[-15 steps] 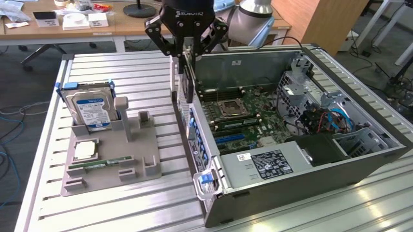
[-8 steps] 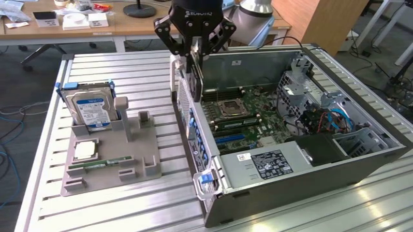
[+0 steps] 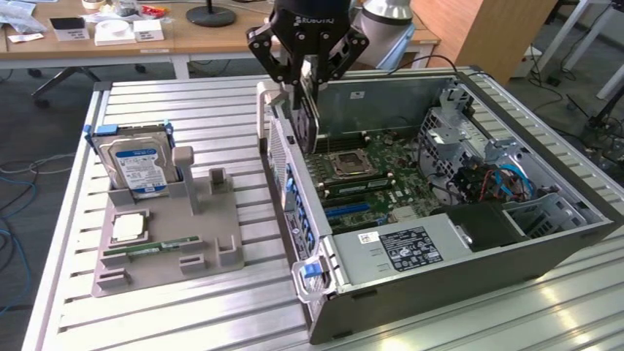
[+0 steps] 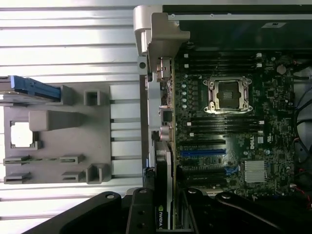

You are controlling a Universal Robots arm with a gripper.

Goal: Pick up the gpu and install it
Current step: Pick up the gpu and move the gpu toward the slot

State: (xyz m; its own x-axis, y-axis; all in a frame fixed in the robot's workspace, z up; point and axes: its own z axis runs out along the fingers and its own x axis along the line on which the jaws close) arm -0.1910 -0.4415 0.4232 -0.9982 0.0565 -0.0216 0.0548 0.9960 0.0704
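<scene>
The thin green-and-black gpu card (image 3: 310, 121) — judged light, stiff, fragile — is clamped by its top edge in the black gripper's (image 3: 307, 78) narrowed jaws over the open grey computer case (image 3: 439, 292).

The claw (image 3: 308, 73) hides part of the gpu (image 3: 312, 121).

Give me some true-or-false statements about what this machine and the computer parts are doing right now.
1. The tool grips the gpu. True.
2. The gpu sits flat in a slot. False: it hangs upright in the tool, not yet in a slot.
3. The hard drive stands in the grey holder. True.
4. The computer case is closed. False: its side is open, showing the motherboard.
</scene>
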